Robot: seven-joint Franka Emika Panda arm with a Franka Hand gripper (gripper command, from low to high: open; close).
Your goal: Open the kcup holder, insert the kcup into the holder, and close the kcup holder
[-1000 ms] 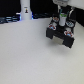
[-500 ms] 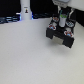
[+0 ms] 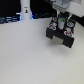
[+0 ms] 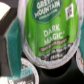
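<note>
The kcup holder [image 3: 62,34] is the black boxy unit at the exterior view's upper right, its tray pulled out toward the front. My gripper [image 3: 61,22] hangs right over it, fingers on either side of the kcup [image 3: 61,21], a small white pod with a green top. In the wrist view the kcup's green lid [image 4: 50,32] fills most of the frame, very close. Below it a second pod [image 4: 27,70] lies in the dark tray [image 4: 55,76].
A white robot arm's base with a dark mark stands at the back on the exterior view's left. A teal-edged fingertip of my gripper shows beside the kcup in the wrist view. The pale tabletop [image 3: 30,55] spreads in front of the holder.
</note>
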